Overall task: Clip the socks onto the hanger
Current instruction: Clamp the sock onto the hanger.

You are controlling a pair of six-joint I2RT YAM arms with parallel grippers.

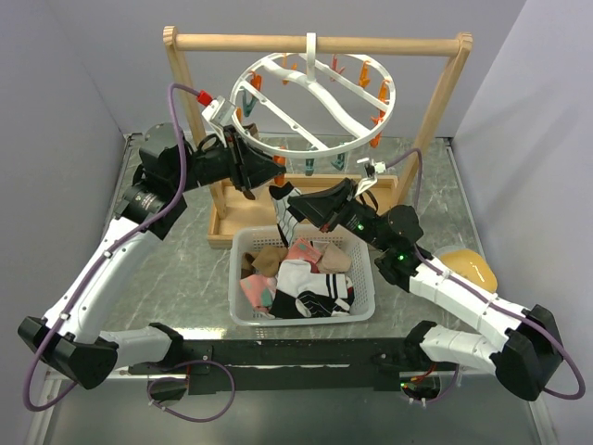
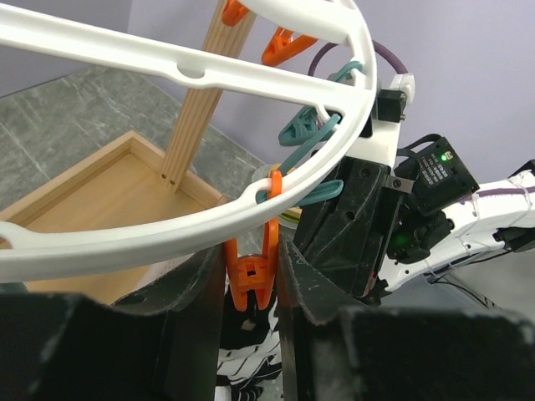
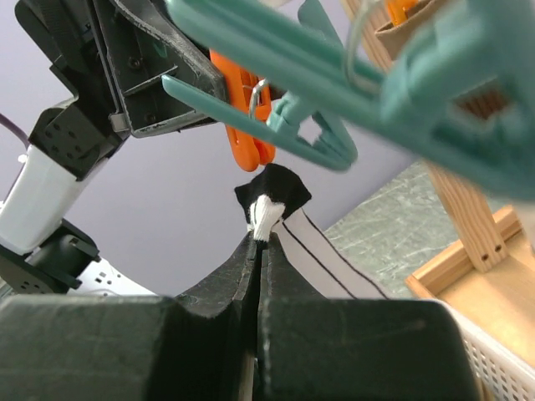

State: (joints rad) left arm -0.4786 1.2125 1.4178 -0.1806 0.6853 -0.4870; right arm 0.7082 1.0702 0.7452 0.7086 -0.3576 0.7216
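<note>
Item 1. White basket point(image 1: 306, 321) on the table, just past the arm bases, holding a heap of socks point(image 1: 301, 273): pink, brown, white, black, striped.

Item 2. Right gripper point(image 3: 257, 238), above the basket's far edge, jaws pinched tight on a black-and-white striped sock point(image 3: 272, 200). The sock's dark tip stands up out of the jaws.

Item 3. Left gripper point(image 1: 264, 171), raised at the ring's near rim, jaws narrowed onto an orange peg point(image 2: 249, 280), one finger on each side. The sock tip sits just under this peg; contact cannot be told.

Item 4. Hanger point(image 2: 192, 71), a white ring, tilted, with teal pegs point(image 3: 318, 142) beside the orange one.

Item 5. Wooden frame point(image 1: 232, 42), carrying the hanger by its hook.
</note>
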